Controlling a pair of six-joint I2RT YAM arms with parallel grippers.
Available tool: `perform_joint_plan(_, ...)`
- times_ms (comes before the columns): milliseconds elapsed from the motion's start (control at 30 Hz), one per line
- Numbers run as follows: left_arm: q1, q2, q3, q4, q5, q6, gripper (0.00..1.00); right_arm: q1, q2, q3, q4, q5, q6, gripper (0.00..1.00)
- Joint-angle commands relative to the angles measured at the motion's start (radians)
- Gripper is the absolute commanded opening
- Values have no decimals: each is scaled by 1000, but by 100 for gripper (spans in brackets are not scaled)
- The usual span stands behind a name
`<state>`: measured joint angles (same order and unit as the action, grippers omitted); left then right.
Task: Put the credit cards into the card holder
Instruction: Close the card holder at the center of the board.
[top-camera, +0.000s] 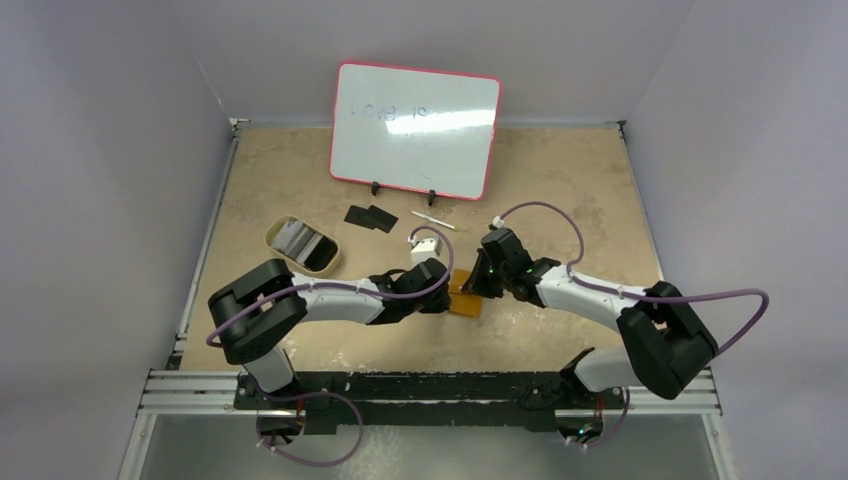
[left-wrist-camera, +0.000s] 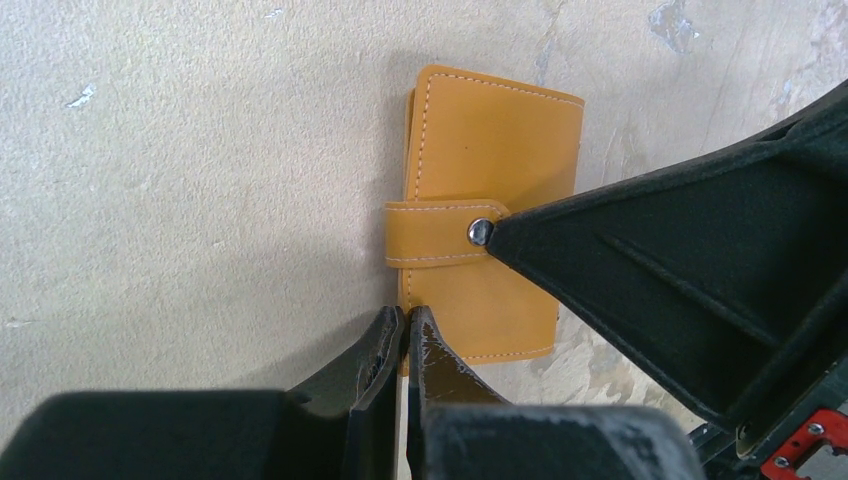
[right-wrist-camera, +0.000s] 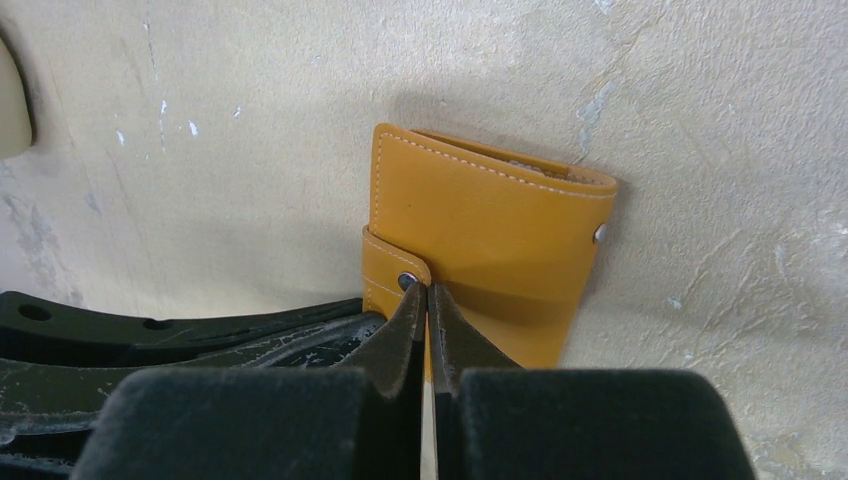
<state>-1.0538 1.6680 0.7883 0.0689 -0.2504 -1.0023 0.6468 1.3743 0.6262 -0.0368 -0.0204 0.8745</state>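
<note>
Both pressed closed, my left gripper (left-wrist-camera: 405, 318) pins the card holder (left-wrist-camera: 495, 130) at its lower-left corner so my right gripper (right-wrist-camera: 427, 296) can pry the snap tab (left-wrist-camera: 432, 235).

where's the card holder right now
In the top view, the card holder lies closed mid-table, between the left gripper and the right gripper.

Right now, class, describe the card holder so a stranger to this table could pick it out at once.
Start at the pink-framed whiteboard at the back of the table and come forward. Between the left gripper and right gripper lies the card holder. It alone is orange-tan: a folded wallet with pale stitching and a snap strap, unlike the black cards.
</note>
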Motion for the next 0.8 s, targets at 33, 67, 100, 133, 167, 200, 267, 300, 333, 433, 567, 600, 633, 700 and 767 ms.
perform_joint_plan(33, 8, 46, 6, -61, -24, 31, 0, 2, -10, -20, -42, 9, 3, 0)
perform_joint_plan(67, 9, 45, 6, -61, -23, 32, 0, 3, -6, -18, -43, 10, 2, 0)
perform_joint_plan(100, 8, 45, 6, -63, -25, 32, 0, 4, -1, -17, -45, 12, 1, 0)
perform_joint_plan(133, 9, 45, 6, -64, -25, 31, 0, 5, 5, -18, -46, 12, -1, 0)
perform_joint_plan(167, 10, 45, 6, -65, -25, 31, 0, 6, 9, -17, -45, 8, -2, 0)
perform_joint_plan(200, 10, 45, 6, -64, -24, 32, 0, 8, 14, -19, -45, 6, -3, 0)
perform_joint_plan(267, 9, 48, 6, -62, -25, 32, 0, 8, 21, -17, -45, 10, -3, 0)
perform_joint_plan(300, 8, 47, 6, -59, -24, 32, 0, 8, 23, -19, -44, 13, -3, 0)
perform_joint_plan(333, 8, 47, 6, -58, -22, 32, 0, 8, 24, -17, -42, 19, -1, 0)
perform_joint_plan(433, 8, 47, 6, -60, -19, 34, 0, 8, 43, -5, -62, -3, -1, 0)
perform_joint_plan(567, 7, 52, 6, -50, -3, 39, 0, 8, 58, 28, -90, -4, -2, 0)
perform_joint_plan(600, 6, 54, 6, -48, -1, 37, 0, 8, 66, 38, -95, -7, -5, 0)
perform_joint_plan(633, 6, 55, 4, -41, 3, 34, 0, 8, 77, 49, -104, -10, -10, 0)
perform_joint_plan(700, 2, 57, 1, -27, 10, 31, 0, 8, 100, 59, -107, -18, -15, 0)
perform_joint_plan(767, -2, 62, 6, -24, 15, 33, 0, 9, 126, 67, -116, -18, -19, 0)
